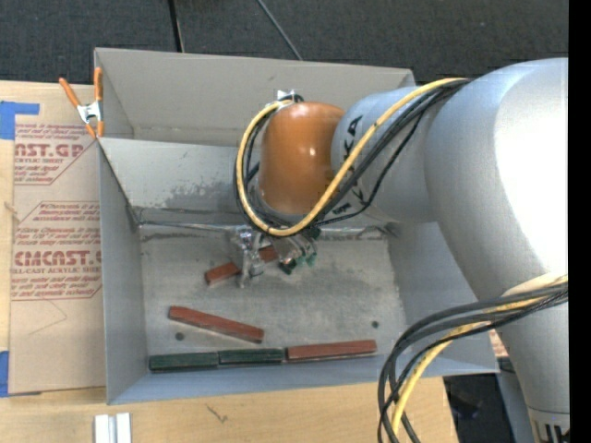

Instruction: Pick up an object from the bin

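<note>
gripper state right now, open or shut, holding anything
Gripper: cannot be told whether open or closed. It sits low beside a small red-brown block in the middle of the bin, and no hold on it shows.

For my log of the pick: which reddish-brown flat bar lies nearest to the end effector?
The short reddish-brown flat bar just left of the end effector; the two longer reddish-brown bars lie lower in the view.

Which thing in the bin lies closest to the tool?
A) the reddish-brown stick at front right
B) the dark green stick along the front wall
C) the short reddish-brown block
C: the short reddish-brown block lies right beside the tool, just to its left in the view.
</note>
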### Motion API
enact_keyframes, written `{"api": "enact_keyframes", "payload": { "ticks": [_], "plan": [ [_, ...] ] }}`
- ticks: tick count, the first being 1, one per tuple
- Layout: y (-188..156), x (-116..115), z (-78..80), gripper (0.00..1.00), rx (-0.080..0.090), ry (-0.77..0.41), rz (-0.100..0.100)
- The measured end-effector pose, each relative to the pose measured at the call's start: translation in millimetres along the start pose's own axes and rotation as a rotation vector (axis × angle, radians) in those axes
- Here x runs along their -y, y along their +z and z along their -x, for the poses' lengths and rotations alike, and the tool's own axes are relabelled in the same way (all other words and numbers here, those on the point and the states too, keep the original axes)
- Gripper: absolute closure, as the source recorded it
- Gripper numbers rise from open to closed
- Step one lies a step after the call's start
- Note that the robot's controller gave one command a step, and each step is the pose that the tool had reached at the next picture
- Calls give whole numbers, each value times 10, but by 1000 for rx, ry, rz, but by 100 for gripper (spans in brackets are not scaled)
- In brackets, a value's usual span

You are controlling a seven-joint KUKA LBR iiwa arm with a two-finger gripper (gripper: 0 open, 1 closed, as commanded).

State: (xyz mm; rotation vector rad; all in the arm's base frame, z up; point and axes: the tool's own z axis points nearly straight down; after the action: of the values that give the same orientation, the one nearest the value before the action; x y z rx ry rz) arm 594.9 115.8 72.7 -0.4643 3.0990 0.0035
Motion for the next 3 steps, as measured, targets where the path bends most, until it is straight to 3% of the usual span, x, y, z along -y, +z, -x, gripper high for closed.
{"api": "enact_keyframes", "payload": {
  "ticks": [1,2,3],
  "plan": [
    [-586,7,-63,100,-11,-13,0],
    [52,-254,0,0,-12,11,2],
    [10,-243,19,100,-6,12,1]
  ]
}}
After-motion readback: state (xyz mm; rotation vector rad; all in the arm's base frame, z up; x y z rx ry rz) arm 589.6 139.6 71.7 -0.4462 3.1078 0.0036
